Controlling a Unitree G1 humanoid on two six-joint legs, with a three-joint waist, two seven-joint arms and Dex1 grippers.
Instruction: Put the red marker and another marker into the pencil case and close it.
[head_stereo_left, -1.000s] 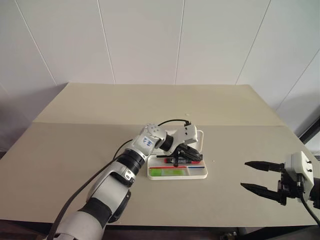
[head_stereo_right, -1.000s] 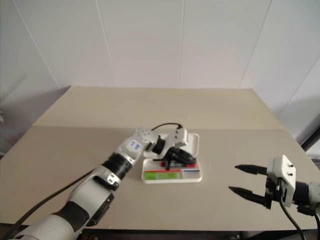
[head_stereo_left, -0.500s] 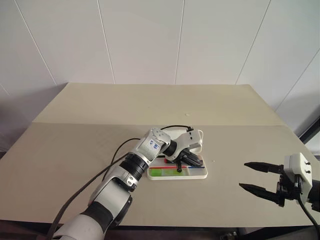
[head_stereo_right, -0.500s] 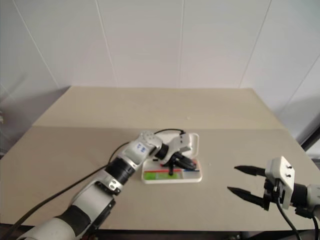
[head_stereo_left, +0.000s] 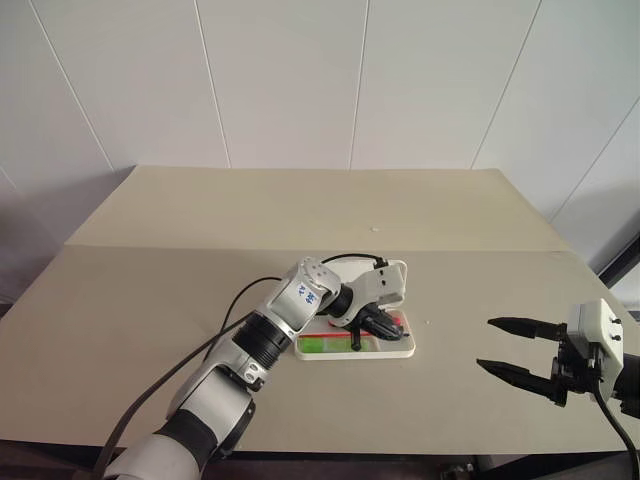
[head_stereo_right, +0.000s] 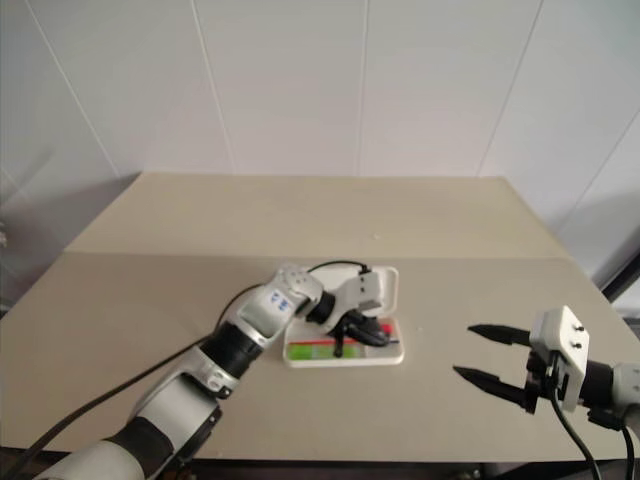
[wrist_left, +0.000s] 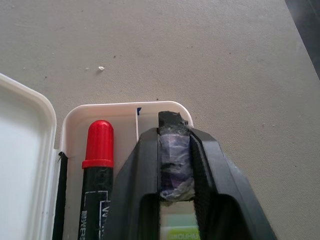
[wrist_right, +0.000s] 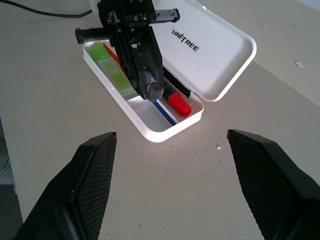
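Note:
The white pencil case (head_stereo_left: 408, 348) lies open mid-table, its lid (wrist_right: 210, 47) tipped back. The red marker (wrist_left: 98, 145) rests inside along the lid side, its red cap (wrist_right: 178, 103) toward the case's right end. The lime-green marker (wrist_right: 116, 74) lies in the front half. My left gripper (wrist_left: 174, 125) hangs just over the tray between the two markers, pointing down and right. Its fingers are slightly open with a small plastic-wrapped item between them. My right gripper (head_stereo_left: 487, 343) hovers wide open to the right of the case, empty.
A thin black item (wrist_left: 60, 200) lies along the hinge side of the tray, beside the red marker. The left arm's black cable (head_stereo_left: 345, 258) loops above the lid. Bare beige table (head_stereo_left: 180, 300) lies all round, and its right edge is near my right gripper.
The left gripper came down a little over the case. The red marker still lies in the tray beside the fingers. The right gripper stayed put.

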